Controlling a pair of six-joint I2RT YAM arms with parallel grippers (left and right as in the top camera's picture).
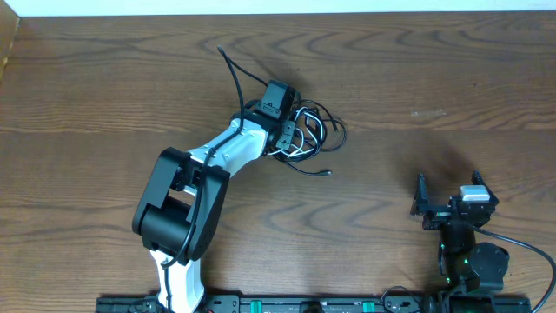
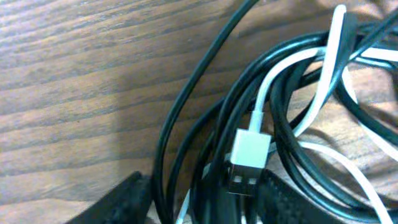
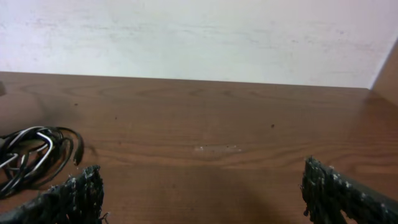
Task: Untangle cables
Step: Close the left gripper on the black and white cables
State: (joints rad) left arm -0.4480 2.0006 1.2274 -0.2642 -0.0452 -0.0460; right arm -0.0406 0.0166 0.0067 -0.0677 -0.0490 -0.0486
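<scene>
Wooden table, tangled cables, left gripper straddling them.

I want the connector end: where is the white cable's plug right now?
Left wrist view: the white plug sits low centre, among the black cables, between the fingers of the left end effector.
</scene>
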